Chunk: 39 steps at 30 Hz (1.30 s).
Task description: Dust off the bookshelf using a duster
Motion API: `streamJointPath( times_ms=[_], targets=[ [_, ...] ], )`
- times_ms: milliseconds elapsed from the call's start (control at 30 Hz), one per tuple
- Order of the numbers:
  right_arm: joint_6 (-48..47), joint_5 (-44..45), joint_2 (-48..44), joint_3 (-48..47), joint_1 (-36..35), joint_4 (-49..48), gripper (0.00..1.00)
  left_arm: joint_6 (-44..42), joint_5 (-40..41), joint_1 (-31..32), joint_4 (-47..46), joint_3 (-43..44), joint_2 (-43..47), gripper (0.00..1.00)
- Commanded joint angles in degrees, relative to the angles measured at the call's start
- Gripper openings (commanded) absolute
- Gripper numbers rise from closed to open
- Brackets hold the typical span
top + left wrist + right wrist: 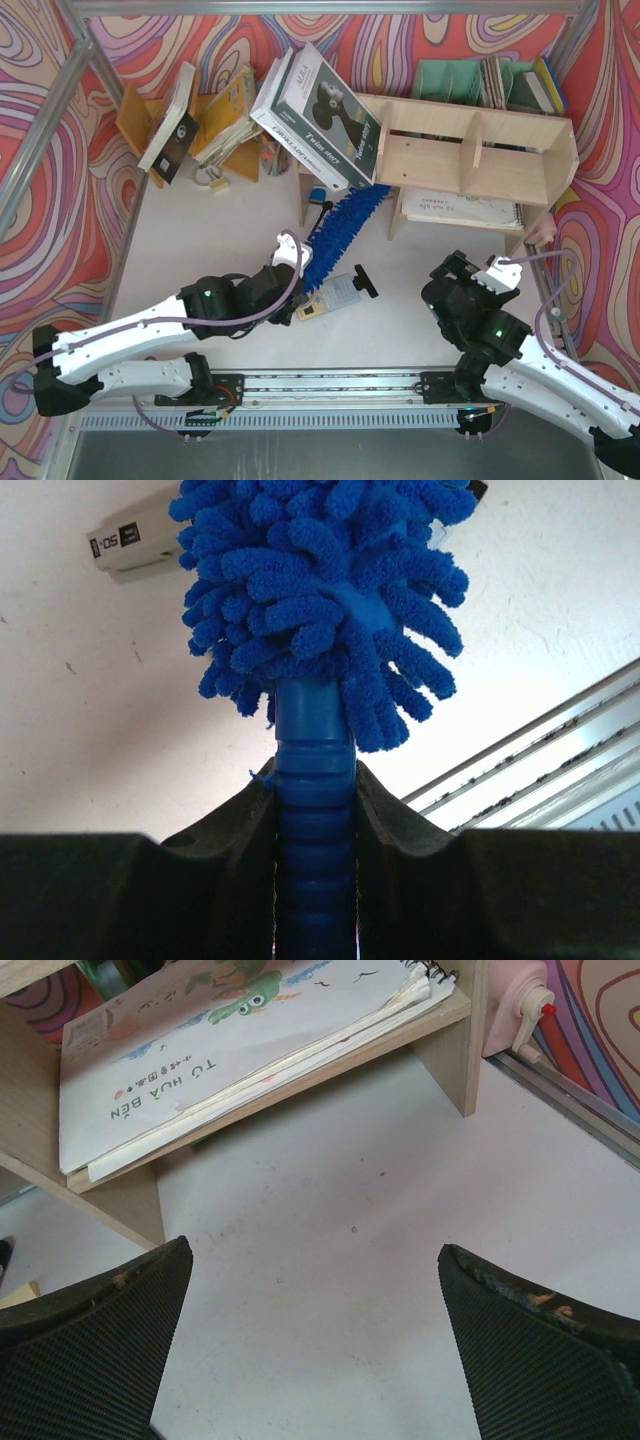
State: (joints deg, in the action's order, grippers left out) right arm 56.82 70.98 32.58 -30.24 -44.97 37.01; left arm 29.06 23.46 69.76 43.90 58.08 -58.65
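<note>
The duster [340, 228], bright blue and fluffy, slants up from my left gripper [296, 272] toward the bookshelf's lower left. In the left wrist view its ribbed blue handle [314, 810] is clamped between the black jaws, with the fluffy head [320, 590] above. The bookshelf [480, 160] is pale plywood, two tiers, at the back right; a spiral notebook [240, 1050] lies on its bottom board. My right gripper [462, 268] hovers in front of the shelf's right half, jaws wide apart with only white tabletop between them [314, 1290].
A large grey book [320, 115] leans against the shelf's left end. An orange slanted rack with books [195, 120] stands at the back left. A green file organizer [470, 80] sits behind the shelf. A small card and black clip [345, 288] lie near the left gripper.
</note>
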Motion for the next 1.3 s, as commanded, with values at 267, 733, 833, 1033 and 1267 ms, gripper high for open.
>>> streamJointPath(
  times_ms=[267, 733, 833, 1033, 1267],
  targets=[
    [-7.3, -0.8, 1.7, -7.5, 0.1, -2.2, 0.99, -2.9, 5.9, 9.4, 5.5, 2.1, 2.0, 0.00],
    [-14.1, -1.1, 9.2, -16.6, 0.1, -5.2, 0.99, 7.5, 14.4, 19.4, 20.9, 3.6, 13.9, 0.00],
    [-14.7, -0.5, 10.8, -18.6, 0.1, -5.2, 0.99, 8.2, 13.1, 19.5, 24.1, 3.9, 16.6, 0.00],
    [-17.7, -0.7, 12.6, -23.7, 0.1, -5.6, 0.99, 5.5, 7.8, 19.6, 23.8, 5.1, 21.7, 0.00],
    [-24.2, -0.6, 14.8, -30.2, 0.1, -8.8, 0.99, 0.6, 2.5, 19.6, 25.2, 8.4, 17.2, 0.00]
  ],
)
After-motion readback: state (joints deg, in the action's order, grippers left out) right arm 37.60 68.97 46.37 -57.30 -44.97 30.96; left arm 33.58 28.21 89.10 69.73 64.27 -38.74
